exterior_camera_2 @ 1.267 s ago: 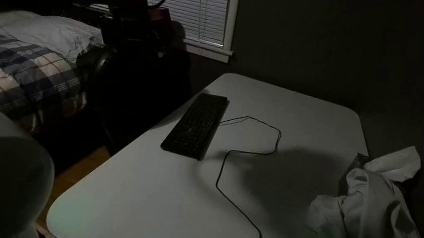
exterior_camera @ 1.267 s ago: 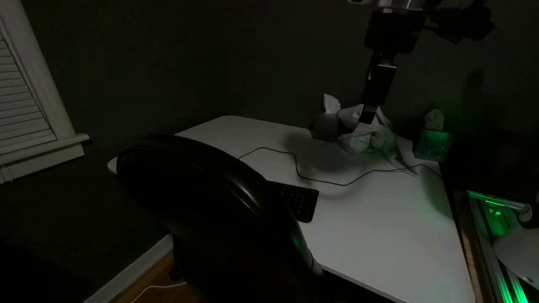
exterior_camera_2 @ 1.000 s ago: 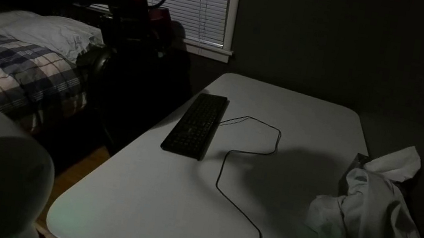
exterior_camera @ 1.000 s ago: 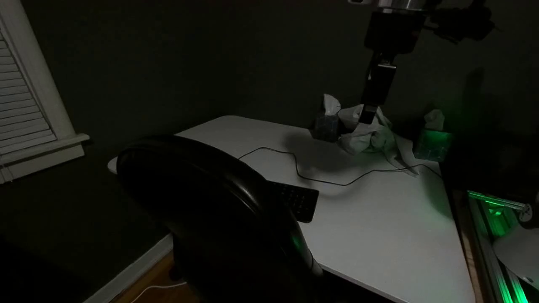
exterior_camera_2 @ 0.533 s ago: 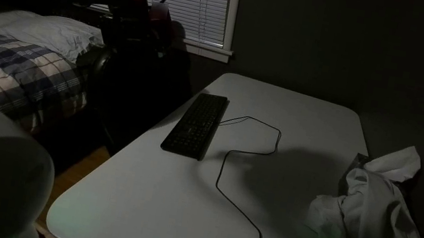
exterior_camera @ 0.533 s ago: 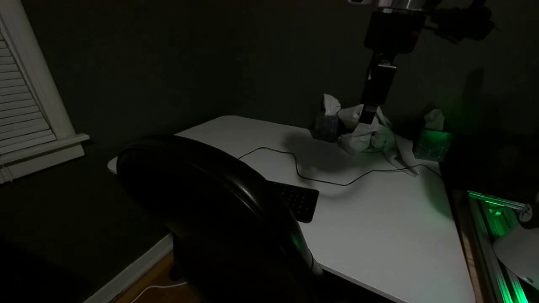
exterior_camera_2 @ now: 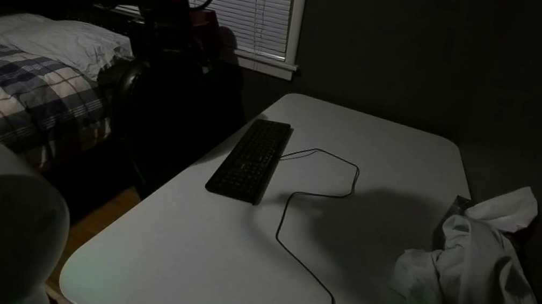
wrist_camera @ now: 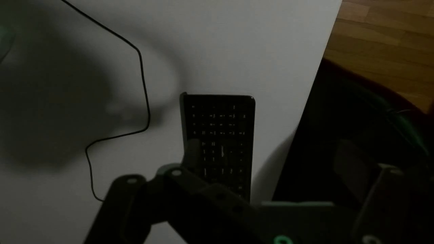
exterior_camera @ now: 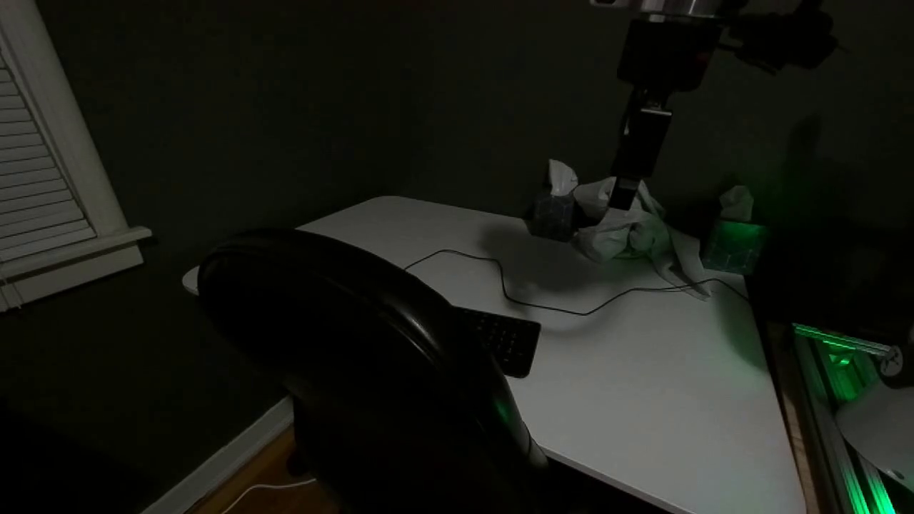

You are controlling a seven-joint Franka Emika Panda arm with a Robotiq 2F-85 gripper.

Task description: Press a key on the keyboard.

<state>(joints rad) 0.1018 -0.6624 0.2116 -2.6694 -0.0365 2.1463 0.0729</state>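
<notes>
Dim room: dark plain wall (exterior_camera: pixel 321 143), white rectangular desk (exterior_camera_2: pixel 167 255) with rounded corners and a faint green cast at one end. On the desk, lying flat, a thin black rectangular keyboard (exterior_camera_2: pixel 250 162) with small pale key markings, seen in both exterior views and from my wrist. Its thin black cable (exterior_camera_2: pixel 307 268) leaves one long edge and wanders off across the desk in loose bends

My black two-fingered claw (wrist_camera: pixel 269 152) is spread: in the wrist view the fingers (wrist_camera: pixel 192 156) stand wide apart, and part of the keyboard shows through the gap. In an exterior view I hang pointing downward, higher than the keyboard and apart from it

Big black rounded chair back (exterior_camera: pixel 343 321), dull gloss on it, near the keyboard's other long edge, hiding most of the keyboard in an exterior view. Honey-brown plank floor (wrist_camera: pixel 383 40) past the desk edge, same side. Well apart from the keyboard, cable side: crumpled white heap (exterior_camera: pixel 607 239), cloth or plastic I cannot tell, and by it a dark grey patterned tissue box (exterior_camera: pixel 553 216). Second tissue box (exterior_camera: pixel 735 246), tinted green, also well apart from the keyboard. Past the chair from the keyboard, a blue and cream plaid bed cover (exterior_camera_2: pixel 5 77). Pale slatted window blind (exterior_camera_2: pixel 262 4) well beyond the keyboard
</notes>
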